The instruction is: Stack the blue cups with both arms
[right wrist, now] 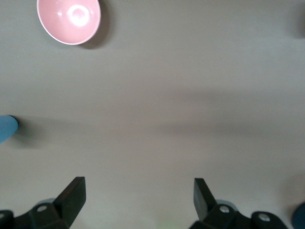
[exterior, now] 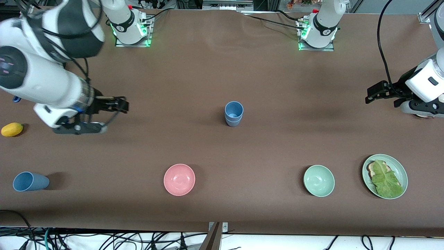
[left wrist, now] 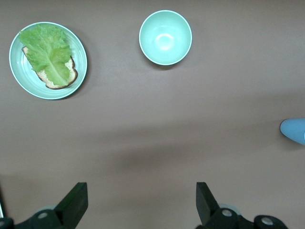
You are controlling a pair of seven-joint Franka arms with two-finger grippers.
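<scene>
Two blue cups (exterior: 233, 113) stand nested, one inside the other, upright near the middle of the tabletop (exterior: 263, 80). A third blue cup (exterior: 30, 181) lies on its side near the corner of the tabletop at the right arm's end, close to the edge nearest the front camera.

The right tool (right wrist: 139, 196) hangs over bare tabletop toward the right arm's end, its two fingers spread wide with nothing between them. The left tool (left wrist: 142, 202) hangs over bare tabletop by the edge at the left arm's end, also spread wide and empty.

Along the edge nearest the front camera sit a pink bowl (exterior: 179, 179), a green bowl (exterior: 319, 180), and, nearer the left arm's end, a green plate (exterior: 401, 173) carrying a slice of bread (exterior: 372, 169) under a lettuce leaf (exterior: 386, 180). A small yellow fruit (exterior: 12, 129) lies by the edge at the right arm's end.
</scene>
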